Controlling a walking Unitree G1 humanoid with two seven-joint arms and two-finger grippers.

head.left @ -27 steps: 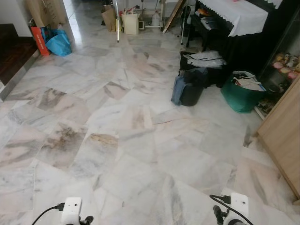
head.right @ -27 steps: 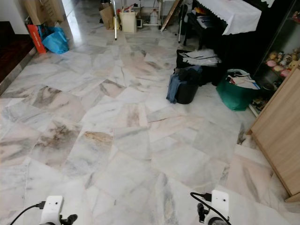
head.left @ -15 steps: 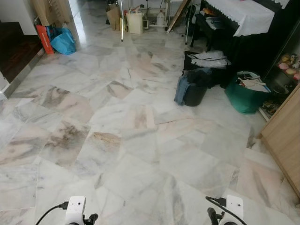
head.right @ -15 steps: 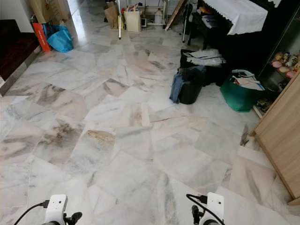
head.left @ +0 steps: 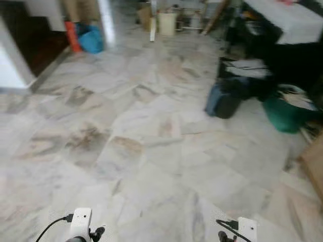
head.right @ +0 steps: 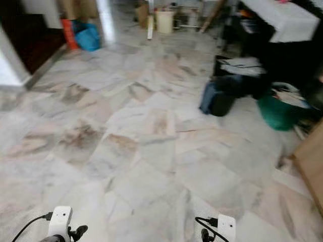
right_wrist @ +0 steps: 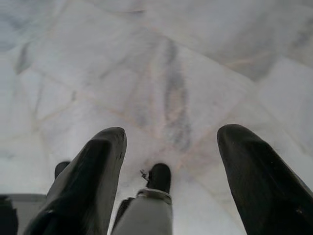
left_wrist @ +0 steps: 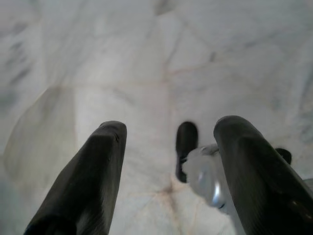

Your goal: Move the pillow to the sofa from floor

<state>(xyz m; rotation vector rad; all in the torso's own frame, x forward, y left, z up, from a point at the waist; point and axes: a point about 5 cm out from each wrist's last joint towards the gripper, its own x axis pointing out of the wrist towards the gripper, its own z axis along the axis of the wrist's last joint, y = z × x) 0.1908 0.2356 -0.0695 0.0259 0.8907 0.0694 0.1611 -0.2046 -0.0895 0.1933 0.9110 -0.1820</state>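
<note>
My left gripper [left_wrist: 171, 128] hangs open over bare marble floor, nothing between its black fingers [left_wrist: 100, 166]. My right gripper [right_wrist: 171, 133] is open too, also above marble tiles, with one of my feet below it. In the head views the white wrist of the left arm [head.left: 79, 223] and of the right arm [head.left: 246, 230] sit at the lower edge. The marble floor [head.left: 151, 146] stretches ahead, blurred.
A black bin draped with blue cloth [head.left: 222, 101] and a green bag [head.left: 287, 115] stand at the right, before dark furniture under a white cloth [head.left: 295, 22]. A wooden cabinet [head.left: 315, 164] lies at the far right. A white wall corner [head.left: 12, 70] is left; a blue bag [head.left: 92, 38] sits far back.
The whole picture has shifted right and blurred, so the camera has turned left. A white wall corner has come into view at the left. Both arms hang as before.
</note>
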